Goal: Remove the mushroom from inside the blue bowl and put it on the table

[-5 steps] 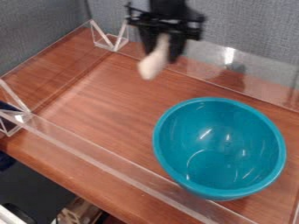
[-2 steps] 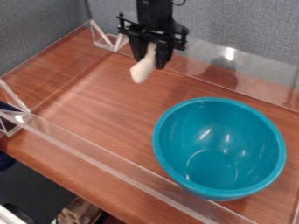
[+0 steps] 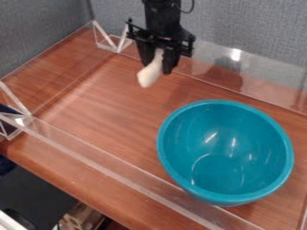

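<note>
Jaws of the gripper (image 3: 159,61) are closed on the mushroom (image 3: 150,72), whose cream stem is seen hanging tilted in the upper middle of the frame, above the table (image 3: 96,99) and well apart from the blue bowl (image 3: 227,150) at lower right.

Grey fabric wall (image 3: 48,27) behind, evenly lit

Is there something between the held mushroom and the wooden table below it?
Nothing visible. The gripper holds the mushroom above bare table; the blue bowl stands apart, nearer the camera.
</note>
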